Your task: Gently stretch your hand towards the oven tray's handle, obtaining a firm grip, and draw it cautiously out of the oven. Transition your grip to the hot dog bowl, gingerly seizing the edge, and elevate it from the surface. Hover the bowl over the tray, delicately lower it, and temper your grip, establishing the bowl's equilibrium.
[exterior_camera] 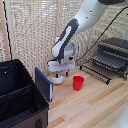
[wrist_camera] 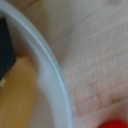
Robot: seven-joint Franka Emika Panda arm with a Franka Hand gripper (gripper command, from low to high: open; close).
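Note:
The hot dog bowl [exterior_camera: 57,78] is a small white bowl with yellow food, standing on the wooden table. My gripper [exterior_camera: 58,73] is right down on it. In the wrist view the bowl's white rim [wrist_camera: 54,75] fills the picture, with the yellow food [wrist_camera: 17,97] inside and one dark finger [wrist_camera: 6,47] just inside the rim. The other finger is hidden there, but the gripper is open. The oven [exterior_camera: 116,46] stands at the exterior view's right with its door dropped open. The oven tray [exterior_camera: 108,59] of dark bars sticks out of it.
A red cup [exterior_camera: 78,82] stands just beside the bowl, towards the oven; it also shows in the wrist view [wrist_camera: 117,124]. A large black open box [exterior_camera: 20,95] with a blue panel [exterior_camera: 44,85] is on the exterior view's left. The door's long bar [exterior_camera: 95,73] lies low.

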